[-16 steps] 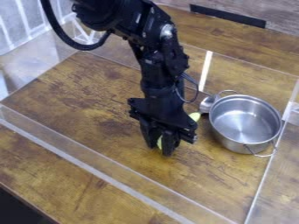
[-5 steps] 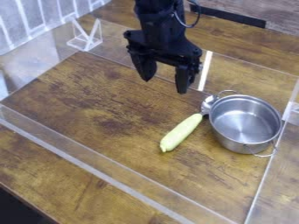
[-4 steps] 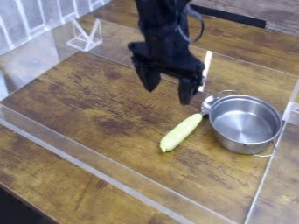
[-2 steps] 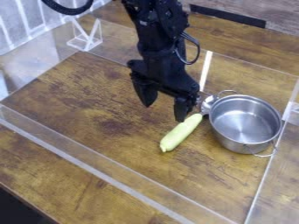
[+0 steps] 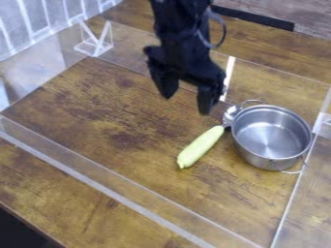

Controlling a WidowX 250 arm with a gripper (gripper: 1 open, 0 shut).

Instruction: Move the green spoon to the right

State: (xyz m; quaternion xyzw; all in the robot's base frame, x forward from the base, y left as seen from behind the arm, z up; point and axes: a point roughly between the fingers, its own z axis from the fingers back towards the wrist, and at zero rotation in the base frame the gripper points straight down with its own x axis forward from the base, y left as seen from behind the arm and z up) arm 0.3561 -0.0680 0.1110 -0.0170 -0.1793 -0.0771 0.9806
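Note:
The green spoon (image 5: 200,146) lies flat on the wooden table, a pale yellow-green tapered piece pointing from lower left up toward the pot, its small silvery tip (image 5: 227,115) close to the pot's rim. My gripper (image 5: 189,101) hangs above the spoon's upper end, a little behind it. Its two dark fingers (image 5: 165,87) are spread apart with nothing between them. It is open and clear of the spoon.
A round shiny steel pot (image 5: 270,136) stands just right of the spoon. Clear acrylic walls (image 5: 116,199) ring the work area. A white upright strip (image 5: 229,76) stands behind the pot, and a small clear stand (image 5: 91,39) sits at the back left.
The open gripper dipped toward the spoon about half a second ago and has since risen and moved back. The spoon and pot have not moved in the last second.

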